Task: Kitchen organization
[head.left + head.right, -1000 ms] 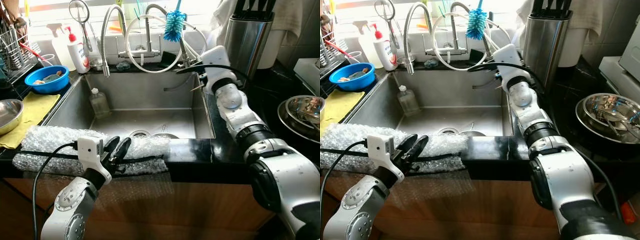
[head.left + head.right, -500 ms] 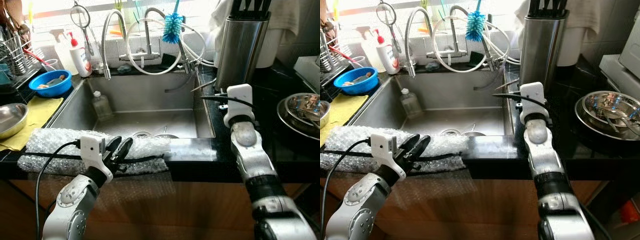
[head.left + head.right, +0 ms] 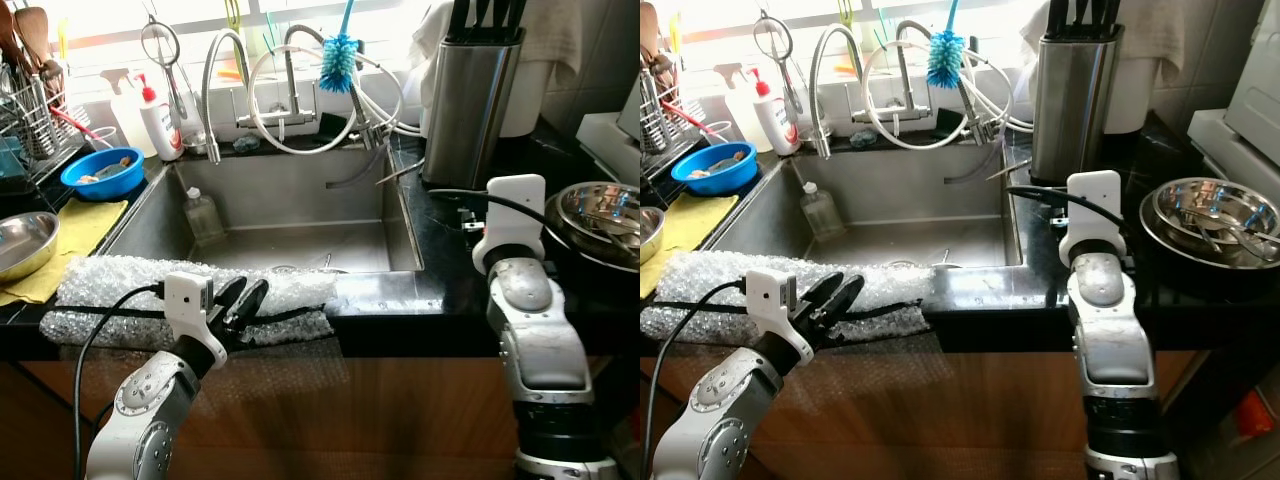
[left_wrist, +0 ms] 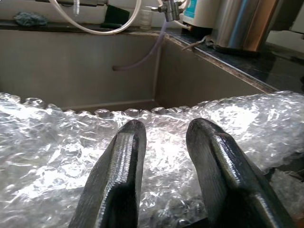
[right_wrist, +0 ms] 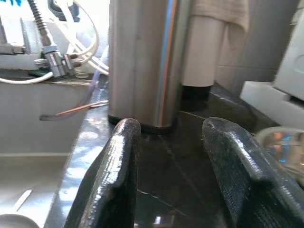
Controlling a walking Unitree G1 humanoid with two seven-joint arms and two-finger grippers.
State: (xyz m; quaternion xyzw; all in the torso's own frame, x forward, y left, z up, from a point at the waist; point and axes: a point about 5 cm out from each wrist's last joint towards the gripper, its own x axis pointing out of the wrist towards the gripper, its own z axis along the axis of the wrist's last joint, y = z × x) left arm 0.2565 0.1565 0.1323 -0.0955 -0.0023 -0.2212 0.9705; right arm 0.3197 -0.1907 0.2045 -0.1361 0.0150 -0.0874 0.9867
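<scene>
right arm: pulled back from the sink's far corner to the black counter | right gripper (image 5: 173, 156): fingers apart, now facing the tall steel knife block (image 5: 142, 61) | camera: shifted slightly

bubble wrap (image 3: 130, 295) on counter edge before sink (image 3: 290, 215); knife block (image 3: 470, 95) right of sink.

a black stone counter (image 3: 440, 300) wraps a steel sink (image 3: 290, 205), with wooden cabinet fronts (image 3: 990, 410) below at 6 o'clock. bright daylight pours through the window (image 3: 200, 20) at 12 o'clock. pale tiled wall (image 3: 1230, 50) stands at 2 o'clock.
</scene>
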